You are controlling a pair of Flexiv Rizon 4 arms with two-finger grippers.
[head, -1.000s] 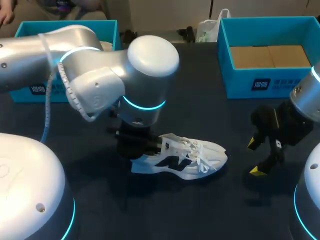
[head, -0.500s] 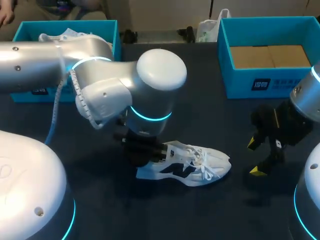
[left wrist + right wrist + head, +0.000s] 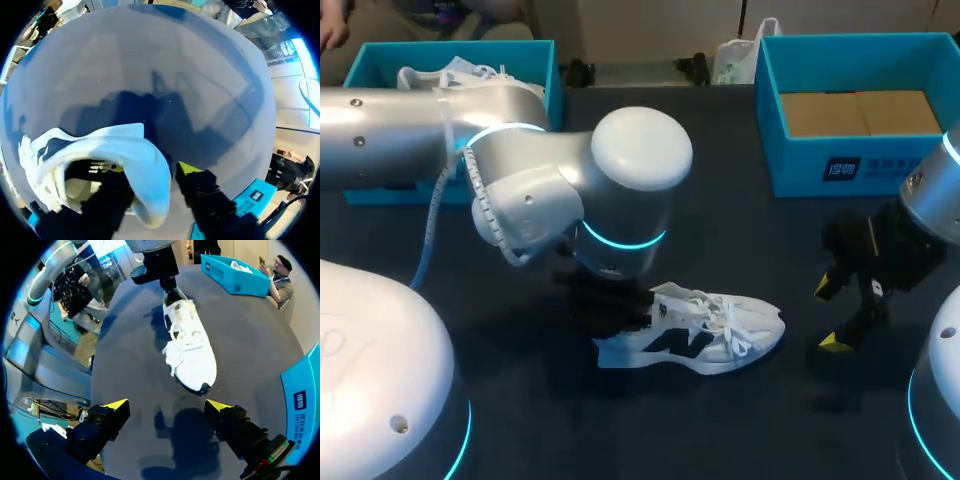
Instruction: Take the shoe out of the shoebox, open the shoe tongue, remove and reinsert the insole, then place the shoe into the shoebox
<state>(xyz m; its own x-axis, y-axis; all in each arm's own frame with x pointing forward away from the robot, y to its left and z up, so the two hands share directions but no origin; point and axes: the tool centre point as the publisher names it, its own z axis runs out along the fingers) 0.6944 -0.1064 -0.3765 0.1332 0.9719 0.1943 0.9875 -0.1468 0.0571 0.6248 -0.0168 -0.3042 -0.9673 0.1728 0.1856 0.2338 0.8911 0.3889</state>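
Observation:
A white sneaker (image 3: 715, 335) with dark side marks lies upright on the dark table, toe pointing right. My left gripper (image 3: 620, 305) stands at its heel. In the left wrist view the heel wall (image 3: 142, 155) sits between the gripper's (image 3: 150, 172) fingers, one inside the shoe and one outside, with a slim gap at the outer finger, so it is open. My right gripper (image 3: 830, 315) hangs open to the right of the toe, nothing in it. From the right wrist the sneaker (image 3: 192, 347) lies ahead of that gripper (image 3: 166, 405), laces loose.
A blue shoebox (image 3: 380, 60) at the back left holds another white shoe (image 3: 450, 72). A second blue box (image 3: 850, 165) with a cardboard lining stands at the back right, close behind my right arm.
My left arm carried the sneaker a little to the right and down onto the table. Its fingers have eased apart at the heel. The right arm stayed still.

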